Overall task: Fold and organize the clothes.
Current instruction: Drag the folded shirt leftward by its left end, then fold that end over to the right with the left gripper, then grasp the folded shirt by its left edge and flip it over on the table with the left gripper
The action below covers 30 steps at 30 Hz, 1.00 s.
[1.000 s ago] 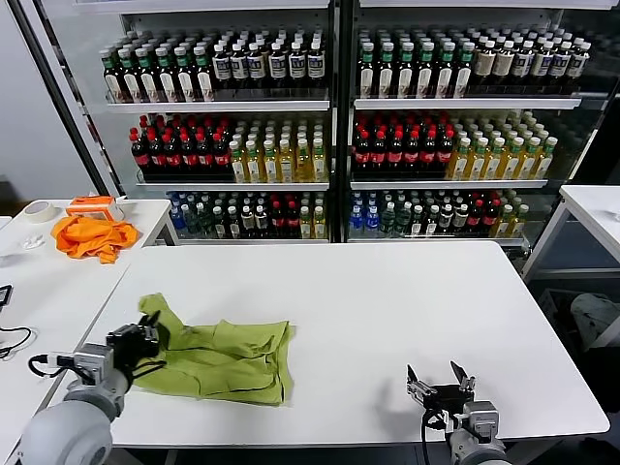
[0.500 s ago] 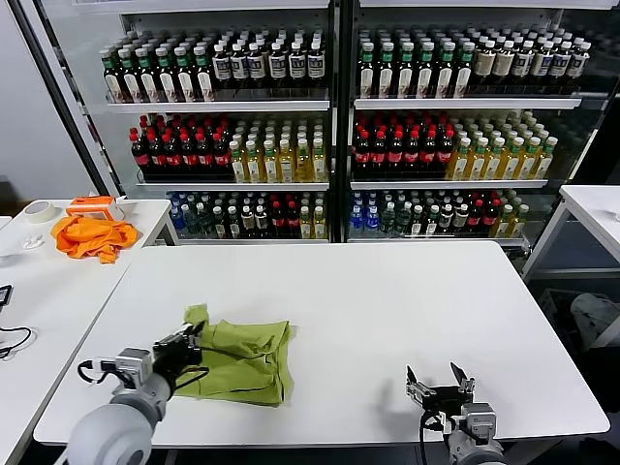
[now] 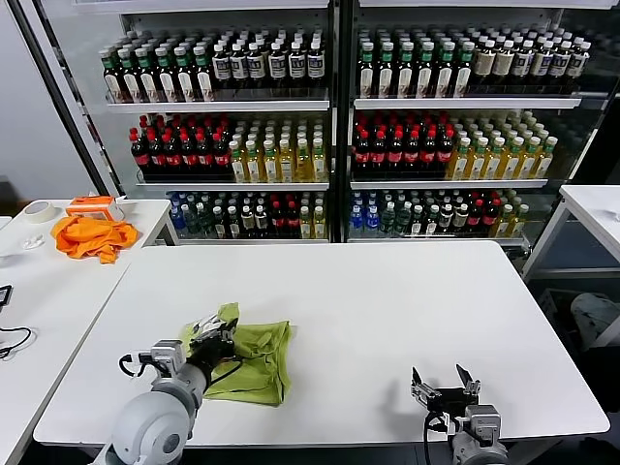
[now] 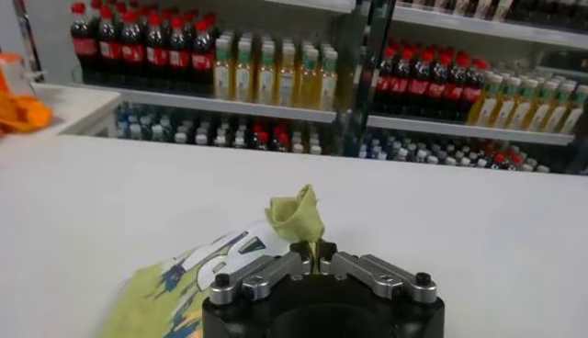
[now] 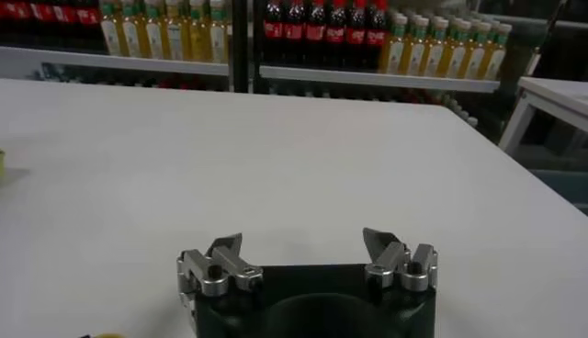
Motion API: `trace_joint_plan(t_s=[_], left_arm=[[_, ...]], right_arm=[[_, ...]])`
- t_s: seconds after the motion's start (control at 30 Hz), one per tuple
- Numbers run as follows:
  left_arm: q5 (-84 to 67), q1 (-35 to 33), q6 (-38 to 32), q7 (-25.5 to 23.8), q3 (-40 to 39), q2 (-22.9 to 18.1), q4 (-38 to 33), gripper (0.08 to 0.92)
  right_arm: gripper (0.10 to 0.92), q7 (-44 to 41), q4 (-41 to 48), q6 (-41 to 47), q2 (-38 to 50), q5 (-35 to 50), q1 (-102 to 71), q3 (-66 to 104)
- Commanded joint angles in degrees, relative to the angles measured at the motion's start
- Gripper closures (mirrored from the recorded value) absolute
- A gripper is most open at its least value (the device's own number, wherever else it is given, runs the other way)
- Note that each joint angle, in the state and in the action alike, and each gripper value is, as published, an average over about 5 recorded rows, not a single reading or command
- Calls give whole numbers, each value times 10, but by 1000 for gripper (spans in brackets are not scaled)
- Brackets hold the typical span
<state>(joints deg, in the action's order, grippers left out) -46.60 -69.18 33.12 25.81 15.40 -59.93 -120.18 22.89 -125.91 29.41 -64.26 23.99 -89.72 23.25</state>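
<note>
While the T-shirt (image 3: 246,358) lies bunched near the bench's (image 3: 387,310) front-left edge, bare white surface stretches to its right. The left end effector (image 3: 215,336) is clenched on a raised fold. The right end effector (image 3: 446,388) hovers near the front edge, fingers spread, holding nothing.

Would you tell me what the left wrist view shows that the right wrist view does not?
Only the left wrist view shows the left gripper shut on a pinched fold of the green T-shirt. Only the right wrist view shows the right gripper, open and holding nothing. Both share the white table and the bottle shelves behind.
</note>
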Motion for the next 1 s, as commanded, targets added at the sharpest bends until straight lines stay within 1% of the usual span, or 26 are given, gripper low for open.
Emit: trace_joint_plan(t_s=[0.03,0.3,0.4,0.47,0.6,0.67,0.73,0.83,0.9,1.0], left_arm=[[-16,25,0,7,-31,-30,13,902],[-5,25,0,-2,-45,-41,34,902],[-4,24,-1,-12,-47,-46,37,879],[-7,24,-9,-25,-48,-53,33,835],[-3,17,-62,-59,-33,-60,16,723],[21,6,-83,-73,-12,-46,3,662],[72,-13,-91,-84,13,-18,-2,601],[156,-44,-71,-83,52,23,3,515],[202,-61,-51,-75,74,37,12,463],[242,-78,-43,-59,89,40,32,376]], right_arm=[[203,0,0,0,-1,-1,0,1],[203,0,0,0,1,-1,1,0],[203,-1,-1,0,1,-1,2,-1],[203,-1,-2,0,1,-1,2,-2],[203,-2,-3,0,2,-1,4,-3],[203,-4,-4,-1,3,-1,3,0],[203,-6,-3,-2,3,0,4,4],[203,-9,2,-4,2,1,9,1],[203,-10,5,-5,0,1,13,-5],[203,-10,9,-7,-1,0,18,-14]])
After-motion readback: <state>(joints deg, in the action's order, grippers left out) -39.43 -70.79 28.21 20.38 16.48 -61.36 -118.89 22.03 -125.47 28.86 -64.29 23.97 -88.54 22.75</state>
